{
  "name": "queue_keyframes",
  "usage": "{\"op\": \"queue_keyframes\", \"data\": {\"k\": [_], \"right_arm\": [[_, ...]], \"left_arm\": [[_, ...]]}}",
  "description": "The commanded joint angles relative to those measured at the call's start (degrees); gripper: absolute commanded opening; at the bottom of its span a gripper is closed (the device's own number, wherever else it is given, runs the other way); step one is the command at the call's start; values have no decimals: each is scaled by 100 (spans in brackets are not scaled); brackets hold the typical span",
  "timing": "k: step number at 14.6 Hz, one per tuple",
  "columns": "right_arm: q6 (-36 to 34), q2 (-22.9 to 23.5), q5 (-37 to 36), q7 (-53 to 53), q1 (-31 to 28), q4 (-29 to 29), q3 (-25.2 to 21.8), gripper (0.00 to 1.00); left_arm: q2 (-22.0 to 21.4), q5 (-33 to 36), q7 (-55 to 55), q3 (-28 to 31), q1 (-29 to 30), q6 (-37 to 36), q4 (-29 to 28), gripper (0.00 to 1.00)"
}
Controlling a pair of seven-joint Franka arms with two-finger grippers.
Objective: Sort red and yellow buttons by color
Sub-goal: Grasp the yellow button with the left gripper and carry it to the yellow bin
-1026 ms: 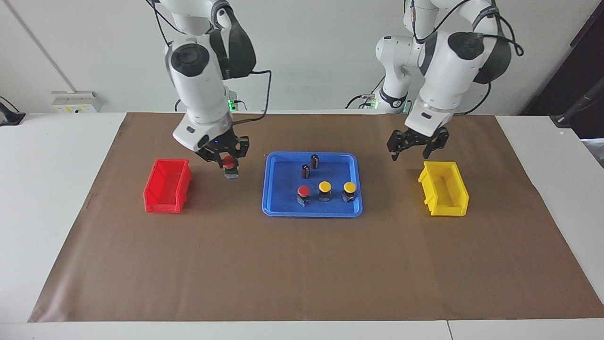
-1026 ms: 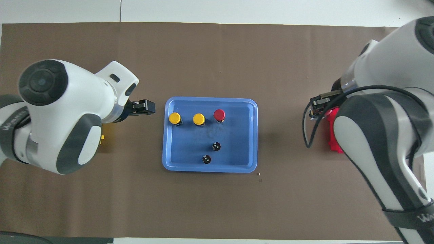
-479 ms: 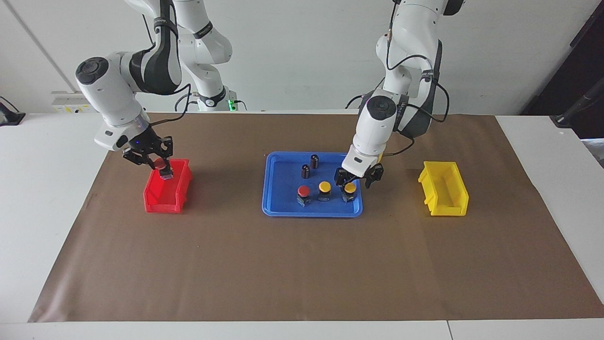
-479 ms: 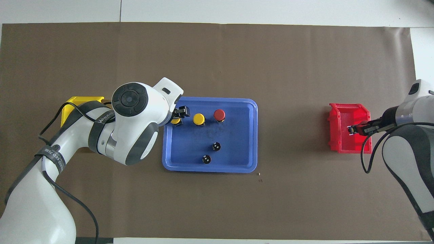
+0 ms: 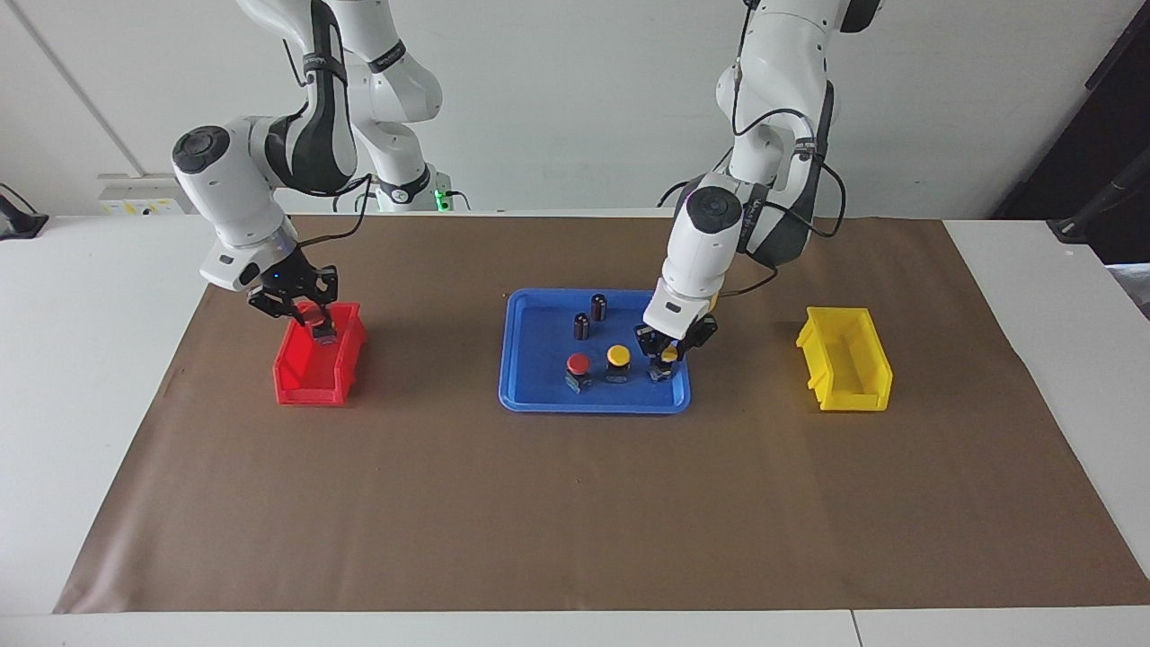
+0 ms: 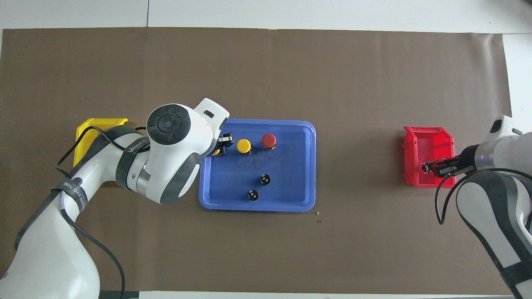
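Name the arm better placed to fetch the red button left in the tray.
Right, probably. The right gripper is over the red bin, holding a red button. The left gripper is down at a yellow button. The tray's red button sits toward the right arm's end.

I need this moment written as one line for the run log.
right gripper: holds red button over red bin | left gripper: at yellow button in blue tray | yellow bin: no button visible

You see the left gripper (image 6: 221, 145) low over the blue tray (image 6: 305, 166), on a yellow button (image 6: 215, 152). Beside it stand another yellow button (image 6: 243, 145) and a red button (image 6: 269, 140). The right gripper (image 6: 428, 167) hangs over the red bin (image 6: 424, 141).
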Motion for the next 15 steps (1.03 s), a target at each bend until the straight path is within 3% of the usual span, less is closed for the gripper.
{"op": "queue_keyframes", "data": {"k": [1, 6, 7, 8, 9, 12, 15], "right_arm": [[551, -25, 96, -184, -143, -407, 76, 27], [877, -24, 96, -149, -125, -662, 76, 40], [861, -24, 96, -149, -134, -654, 76, 62], [843, -16, 96, -175, -134, -628, 76, 77], [747, 10, 96, -192, -142, -515, 76, 77], [-838, 160, 96, 60, 41, 843, 128, 78], [-1521, 650, 113, 1735, 1136, 2268, 181, 90]], "left_arm": [[-59, -37, -149, 128, -24, -748, 512, 1], [-515, -20, 1474, 190, 889, -2613, 1226, 1], [-690, -11, 1956, 190, 1265, -2746, 1218, 1], [-840, -11, 2518, 199, 1565, -2834, 1174, 1], [-902, -11, 3045, 208, 1890, -2896, 1147, 1], [-1060, 233, 4339, 199, 2656, -2626, 754, 1], [-1456, 314, 4764, 199, 3087, -1186, -440, 1]]}}
